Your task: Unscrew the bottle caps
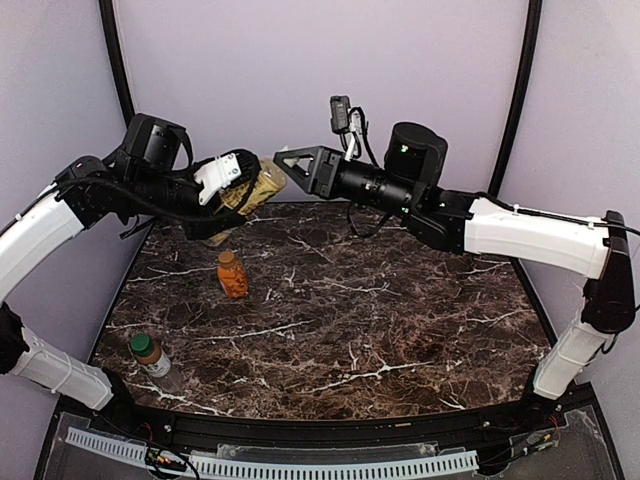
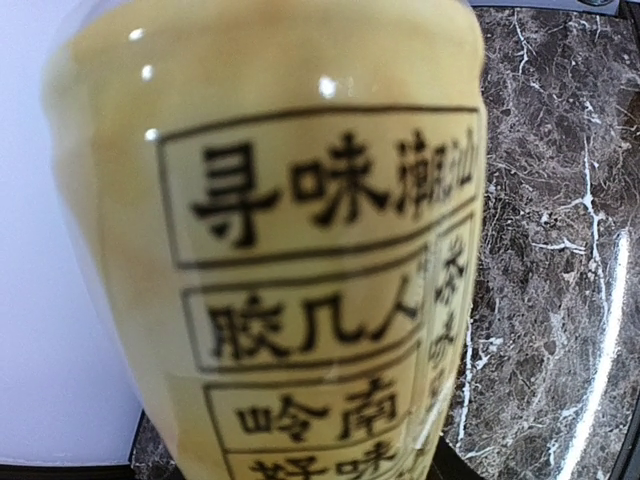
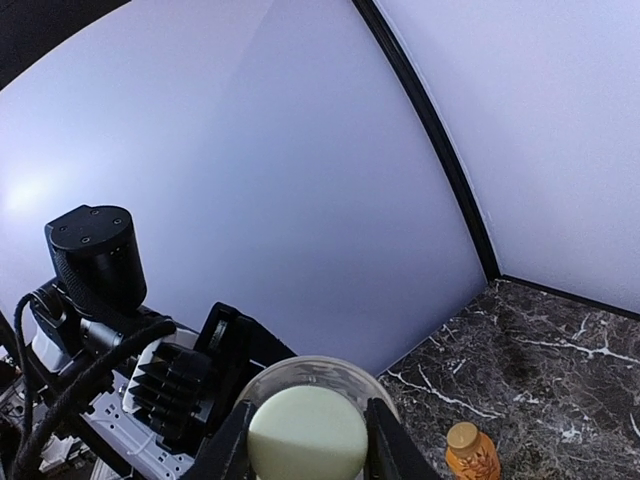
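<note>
The tall yellow-labelled bottle [image 1: 262,187] is held off the desk [image 1: 400,320], lying roughly sideways in the upper centre-left of the top view, between the two arms. Its pale cap [image 3: 307,437] looks seated on the neck, so the unscrewing appears not yet done.

I judge it light, thin-walled plastic. The glossy body throws highlights and is probably slippery, and a hard squeeze could dent it. The broad labelled middle is the place to brace it, and the cap's edge the place to twist.

On the label, the top box reads 寻味潮汕. The box below looks like 胶几人, and the lower lines are cut off by the frame. No other brand is legible.

The left end effector [image 1: 232,180] appears closed around the bottle's body, though its own camera shows mostly label, with just the dark fingertips at the bottom edge. The right end effector [image 1: 293,165] is clamped on the cap, one finger on each side.

The short orange bottle [image 1: 232,275] stands left of centre on the desk. The small clear bottle [image 1: 152,358] stands at the lower left. Both are capped and well apart from the arms.
</note>
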Motion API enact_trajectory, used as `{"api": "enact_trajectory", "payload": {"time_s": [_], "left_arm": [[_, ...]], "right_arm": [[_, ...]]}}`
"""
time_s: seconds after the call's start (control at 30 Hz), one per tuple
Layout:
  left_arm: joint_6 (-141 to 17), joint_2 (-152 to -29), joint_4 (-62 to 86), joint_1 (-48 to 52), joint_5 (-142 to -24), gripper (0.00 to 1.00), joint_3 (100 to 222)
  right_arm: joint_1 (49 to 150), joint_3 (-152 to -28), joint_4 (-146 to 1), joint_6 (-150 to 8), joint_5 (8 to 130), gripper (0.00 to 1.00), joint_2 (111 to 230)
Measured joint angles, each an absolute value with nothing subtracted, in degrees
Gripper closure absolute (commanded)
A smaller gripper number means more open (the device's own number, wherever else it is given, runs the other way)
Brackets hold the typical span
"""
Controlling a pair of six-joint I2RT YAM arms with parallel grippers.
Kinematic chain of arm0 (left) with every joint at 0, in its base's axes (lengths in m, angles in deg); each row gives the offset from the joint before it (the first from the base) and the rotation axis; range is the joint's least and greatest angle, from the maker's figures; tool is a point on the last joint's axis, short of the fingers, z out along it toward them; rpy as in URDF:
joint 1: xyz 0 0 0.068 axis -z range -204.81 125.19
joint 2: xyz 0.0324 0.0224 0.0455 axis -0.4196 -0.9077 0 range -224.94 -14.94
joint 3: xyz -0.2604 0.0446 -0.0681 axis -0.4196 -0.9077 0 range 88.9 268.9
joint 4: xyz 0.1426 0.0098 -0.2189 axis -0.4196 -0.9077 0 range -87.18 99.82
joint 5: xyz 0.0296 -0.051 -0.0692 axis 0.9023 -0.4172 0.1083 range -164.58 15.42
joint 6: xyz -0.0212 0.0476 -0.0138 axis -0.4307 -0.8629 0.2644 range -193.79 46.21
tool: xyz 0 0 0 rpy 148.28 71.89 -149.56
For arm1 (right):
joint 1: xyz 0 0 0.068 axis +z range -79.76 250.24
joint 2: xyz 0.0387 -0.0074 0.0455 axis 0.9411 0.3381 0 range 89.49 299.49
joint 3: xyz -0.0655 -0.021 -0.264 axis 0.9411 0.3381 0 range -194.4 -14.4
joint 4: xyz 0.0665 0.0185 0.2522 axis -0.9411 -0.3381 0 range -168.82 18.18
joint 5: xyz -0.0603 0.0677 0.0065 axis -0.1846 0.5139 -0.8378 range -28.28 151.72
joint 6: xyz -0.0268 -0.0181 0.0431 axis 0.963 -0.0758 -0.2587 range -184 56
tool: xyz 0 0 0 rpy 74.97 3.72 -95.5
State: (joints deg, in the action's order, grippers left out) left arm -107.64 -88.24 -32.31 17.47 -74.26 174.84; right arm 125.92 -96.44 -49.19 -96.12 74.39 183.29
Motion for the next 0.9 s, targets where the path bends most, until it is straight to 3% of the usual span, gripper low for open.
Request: {"api": "enact_trajectory", "payload": {"time_s": [0.07, 0.13, 0.4, 0.67, 0.9], "left_arm": [[-108.21, -88.24, -32.2, 17.47, -73.8, 0.6, 174.84], [-109.65, -88.22, -31.85, 17.47, -72.6, 0.6, 174.84], [-126.33, -83.04, -18.48, 18.45, -58.89, 0.6, 165.57], [-160.86, -78.03, 16.34, 23.92, -47.68, 0.62, 142.64], [-171.96, -78.1, 28.25, 25.34, -43.07, 0.62, 140.56]], "right_arm": [[125.57, -96.58, -49.95, -96.97, 75.35, 0.29, 183.29], [125.22, -97.14, -52.47, -97.3, 76.57, 0.26, 183.26], [124.83, -97.34, -64.29, -99.11, 78.1, 0.26, 179.85], [124.44, -98.59, -68.18, -104.05, 79.5, 0.3, 179.96], [123.36, -98.67, -68.82, -107.31, 81.77, 0.35, 181.32]]}}
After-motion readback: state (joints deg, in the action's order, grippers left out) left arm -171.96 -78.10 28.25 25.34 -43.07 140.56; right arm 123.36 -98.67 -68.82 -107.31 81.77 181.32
